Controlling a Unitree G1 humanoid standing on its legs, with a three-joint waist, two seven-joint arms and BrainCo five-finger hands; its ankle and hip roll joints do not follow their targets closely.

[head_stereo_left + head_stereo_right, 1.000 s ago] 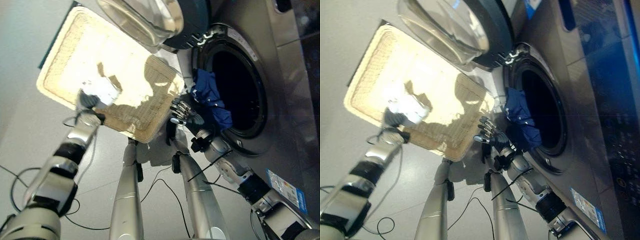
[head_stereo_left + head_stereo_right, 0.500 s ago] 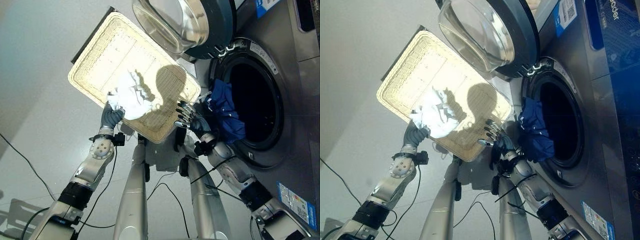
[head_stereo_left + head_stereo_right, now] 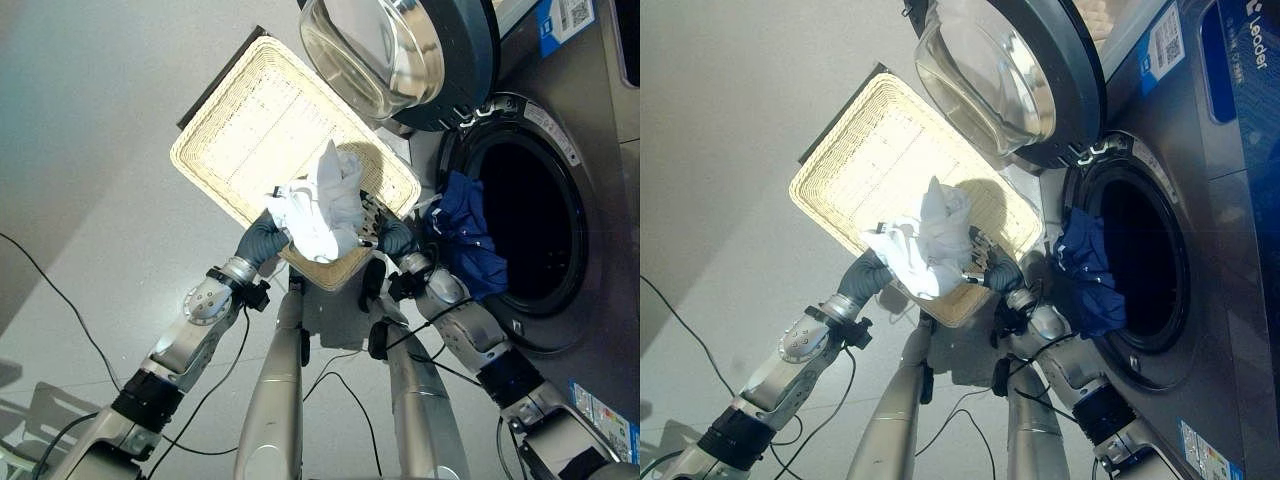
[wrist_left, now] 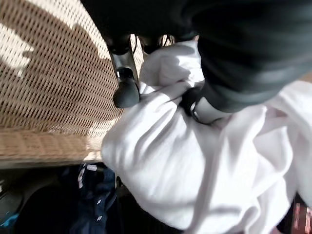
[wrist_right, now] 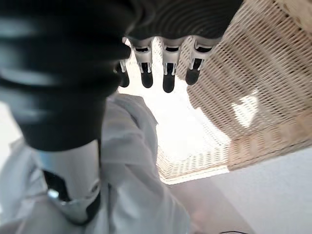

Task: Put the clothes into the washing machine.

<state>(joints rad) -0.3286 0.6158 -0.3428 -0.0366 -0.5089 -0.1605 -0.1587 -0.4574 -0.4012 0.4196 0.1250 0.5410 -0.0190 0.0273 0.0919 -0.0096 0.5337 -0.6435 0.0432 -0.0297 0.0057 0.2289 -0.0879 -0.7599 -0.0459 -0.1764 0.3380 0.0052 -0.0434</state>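
Pale smooth floor (image 3: 90, 150) w/ a flat woven wicker basket (image 3: 250, 130) lying on it, just beside a grey front-load washer (image 3: 1200, 230). Washer's round glass door (image 3: 400, 50) is swung open above the basket. A blue cloth (image 3: 470, 235) hangs over the drum's lower rim, half inside. Left hand (image 3: 262, 240) is clenched on a crumpled white cloth (image 3: 325, 210), held up over the basket's near edge. Right hand (image 3: 380, 232) is beside it, fingers straight, against the white cloth.
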